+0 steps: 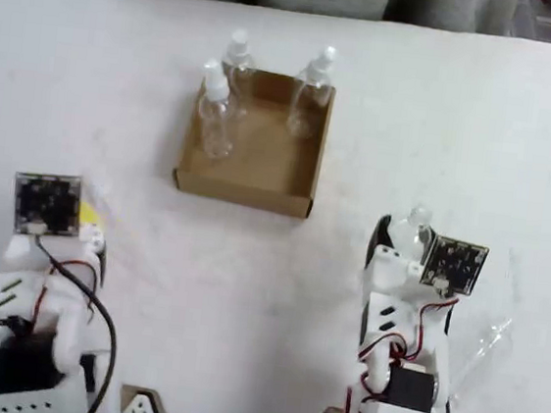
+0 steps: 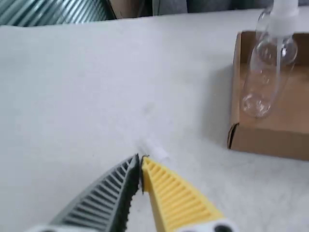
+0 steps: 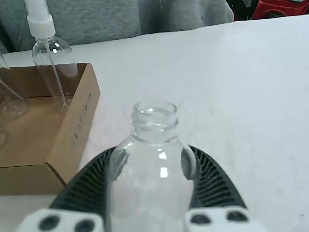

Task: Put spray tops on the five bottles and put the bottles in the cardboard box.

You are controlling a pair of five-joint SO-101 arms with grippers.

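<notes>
Three capped bottles point(image 1: 217, 117) in one box point(image 1: 243, 191)

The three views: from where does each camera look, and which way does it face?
High view: fixed above the table, looking down on the cardboard box; both arms show.
Left wrist view: on the left arm, facing toward the box; the shut left gripper shows.
Right wrist view: on the right arm, facing the box; the right gripper shows, shut on an uncapped bottle.
Shared: all three show the box with capped bottles in it.
</notes>
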